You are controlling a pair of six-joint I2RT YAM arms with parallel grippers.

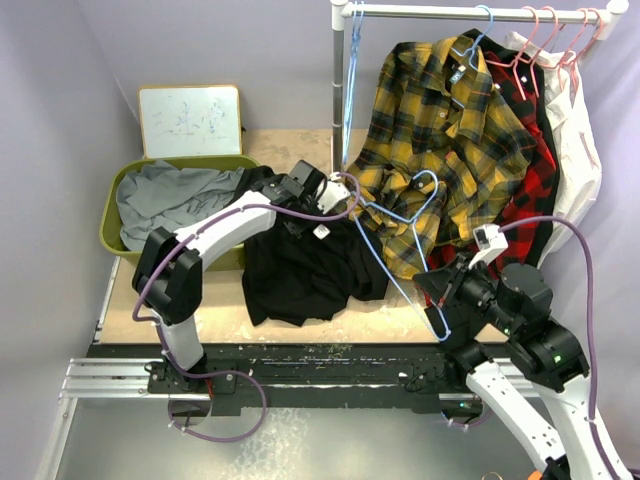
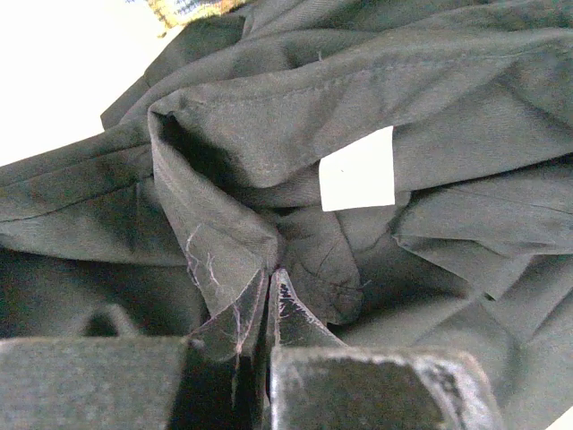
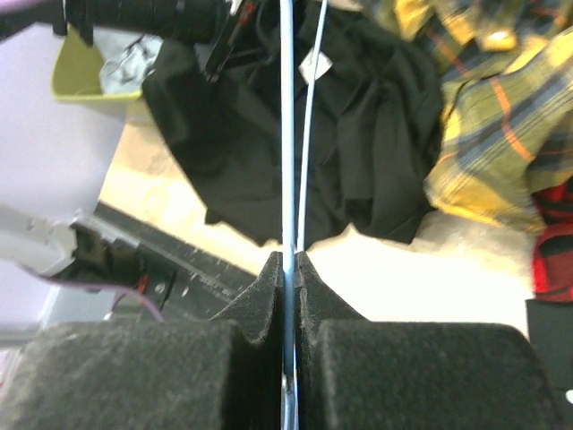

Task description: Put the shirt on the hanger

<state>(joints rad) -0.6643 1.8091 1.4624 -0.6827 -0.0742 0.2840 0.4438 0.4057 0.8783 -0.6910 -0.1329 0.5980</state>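
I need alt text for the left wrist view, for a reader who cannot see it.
The left gripper is shut, its fingers pinching a fold of the crumpled black shirt that fills nearly the whole view. A small white label sits on the fabric above them.

Shirt (image 1: 300, 272) on table (image 1: 130, 312), left of hanger (image 1: 384, 258)

1. Robot lab test cell, not a home: two white-and-black robot arms (image 1: 225, 228) bolted to a slotted aluminium rail (image 1: 110, 377) at the near edge of the light wooden worktop (image 1: 215, 312).
2. Plain lilac partition walls (image 1: 50, 120) box it in.
3. Staged props: small whiteboard (image 1: 190, 120), olive-green plastic bin (image 1: 112, 243), chrome garment rail (image 1: 450, 11) hung with plaid shirts (image 1: 440, 130).
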